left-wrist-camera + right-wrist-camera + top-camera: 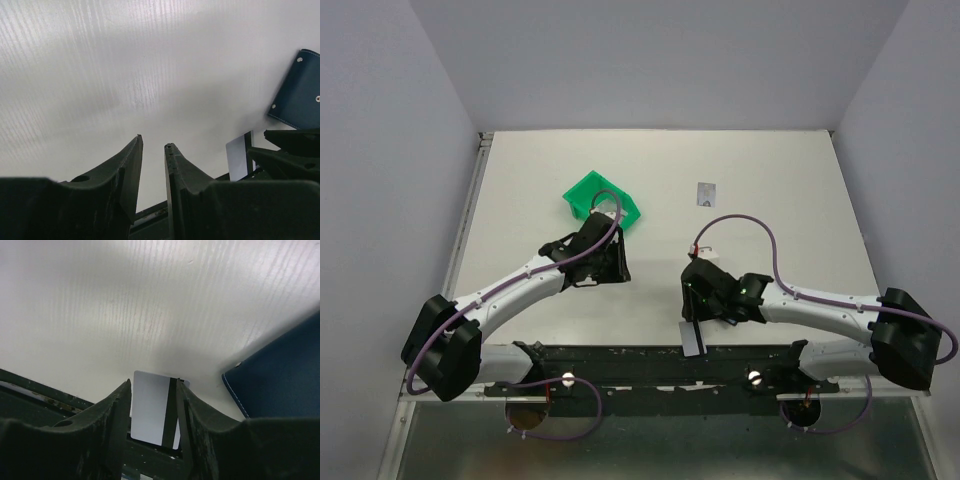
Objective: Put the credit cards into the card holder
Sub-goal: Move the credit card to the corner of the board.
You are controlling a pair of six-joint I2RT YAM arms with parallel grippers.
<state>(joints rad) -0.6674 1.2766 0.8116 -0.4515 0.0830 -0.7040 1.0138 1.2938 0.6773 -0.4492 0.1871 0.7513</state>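
A pale grey credit card [152, 407] with a black stripe lies flat at the table's near edge, partly over the black rail, and also shows as a pale card [693, 338] in the top view. My right gripper [153, 382] hovers over it, open, one finger on each side of the card. The navy card holder [280, 375] lies just right of that gripper, and the same holder [299, 90] shows in the left wrist view. A second card [706, 193] with faint print lies far back. My left gripper [152, 140] is open a narrow gap, with nothing in it.
A green plastic bin [600, 200] stands just behind the left gripper [612, 268]. The black mounting rail [640, 360] runs along the near edge. Grey walls enclose the white table [770, 180] on three sides.
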